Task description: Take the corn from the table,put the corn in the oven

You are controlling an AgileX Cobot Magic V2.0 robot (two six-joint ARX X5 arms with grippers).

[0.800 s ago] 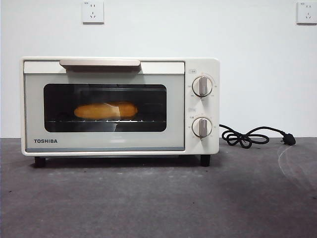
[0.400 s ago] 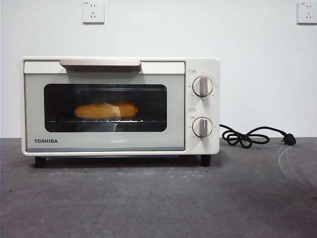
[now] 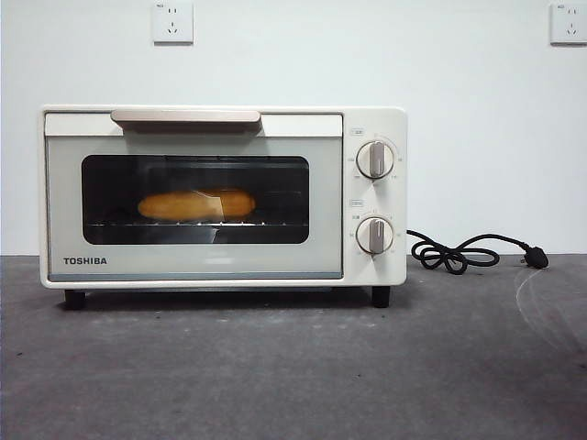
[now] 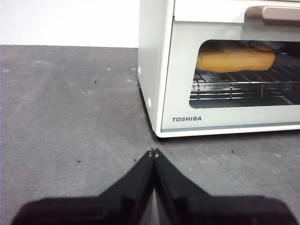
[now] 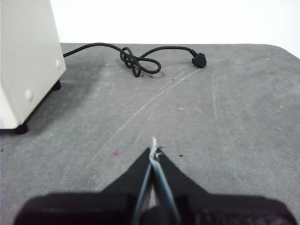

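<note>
The yellow-orange corn (image 3: pixel 195 203) lies on the wire rack inside the cream-white oven (image 3: pixel 223 195), seen through the dark glass of the closed door. The left wrist view shows the corn (image 4: pixel 234 58) behind the window too. My left gripper (image 4: pixel 153 153) is shut and empty, low over the dark grey table (image 3: pixel 293 376) off the oven's (image 4: pixel 220 70) front left corner. My right gripper (image 5: pixel 154 152) is shut and empty, over the table (image 5: pixel 211 117) to the right of the oven (image 5: pixel 26 61). Neither arm shows in the front view.
A black power cord (image 3: pixel 468 252) with its plug lies coiled on the table right of the oven, also seen as the cord (image 5: pixel 140 58) in the right wrist view. Two wall sockets (image 3: pixel 171 21) sit on the white wall behind.
</note>
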